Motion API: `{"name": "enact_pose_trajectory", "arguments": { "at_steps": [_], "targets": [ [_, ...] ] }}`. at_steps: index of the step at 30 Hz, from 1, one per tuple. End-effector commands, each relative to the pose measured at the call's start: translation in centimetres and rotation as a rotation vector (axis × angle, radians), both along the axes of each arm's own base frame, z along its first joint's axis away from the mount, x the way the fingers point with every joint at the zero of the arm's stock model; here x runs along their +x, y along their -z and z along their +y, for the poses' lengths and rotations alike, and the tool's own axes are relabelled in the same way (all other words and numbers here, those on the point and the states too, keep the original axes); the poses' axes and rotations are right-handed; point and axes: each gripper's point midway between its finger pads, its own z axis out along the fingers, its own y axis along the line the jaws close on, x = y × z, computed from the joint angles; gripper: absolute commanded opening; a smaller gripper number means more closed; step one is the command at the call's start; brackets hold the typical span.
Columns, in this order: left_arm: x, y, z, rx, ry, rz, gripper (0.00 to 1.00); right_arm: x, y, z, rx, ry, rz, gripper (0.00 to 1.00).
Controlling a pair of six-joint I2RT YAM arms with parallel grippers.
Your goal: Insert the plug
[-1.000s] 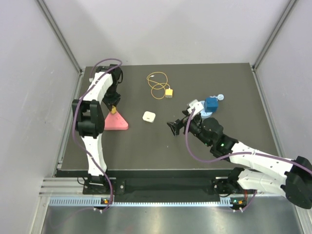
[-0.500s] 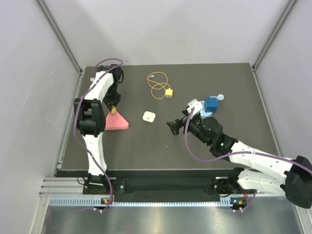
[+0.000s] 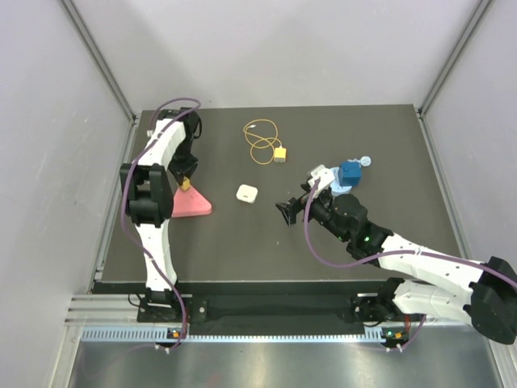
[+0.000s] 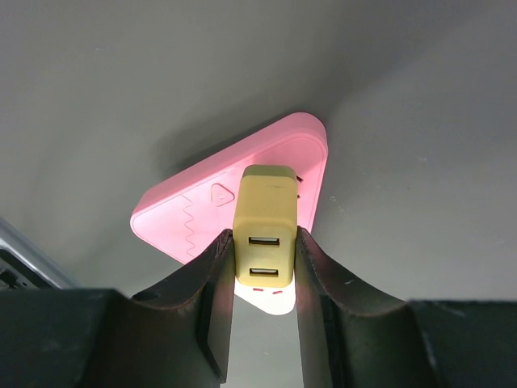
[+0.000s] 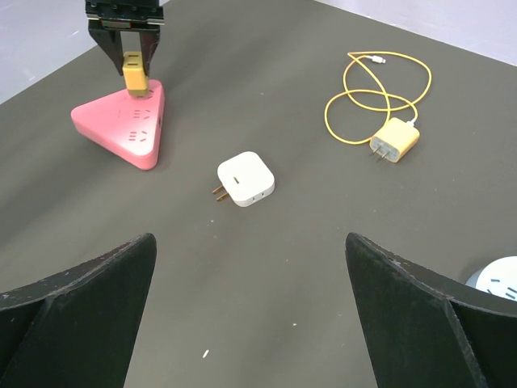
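Observation:
A small yellow connector on a looped yellow wire (image 3: 261, 139) is lying at the back middle of the table. It also shows in the right wrist view (image 5: 394, 144). No gripper is near it. My left gripper (image 4: 262, 267) is shut on the plug, a loose yellow charger block (image 4: 262, 230) with two USB ports. It holds the block upright on the pink triangular socket strip (image 4: 194, 218) at the left (image 3: 192, 203). My right gripper (image 5: 258, 323) is open and empty, fairly high over the table's middle (image 3: 288, 212).
A white two-pin adapter (image 3: 247, 194) lies between the pink strip and my right gripper, also in the right wrist view (image 5: 245, 179). A blue block on a pale round base (image 3: 350, 173) stands behind the right arm. Grey walls close in both sides.
The left arm has shifted very slightly over the pink strip. Nothing else has moved.

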Motion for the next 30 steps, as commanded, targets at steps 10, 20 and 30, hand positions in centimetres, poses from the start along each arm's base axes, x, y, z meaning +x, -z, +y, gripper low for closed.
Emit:
{"name": "enact_pose_trajectory", "arguments": {
  "at_steps": [10,20,30],
  "targets": [
    [-5.3,4.8,1.2,-0.008,-0.053,0.242,0.00,0.0,-3.2,0.7,0.060,-0.015,-0.048,1.00],
    [-4.0,4.7,0.7,-0.064,0.014,0.187,0.00,-0.1,-3.1,0.2,0.049,-0.005,-0.062,1.00],
    [0.9,1.7,-1.3,-0.176,0.239,0.025,0.39,-0.4,-3.6,-0.6,0.064,0.016,-0.055,1.00]
  ]
}}
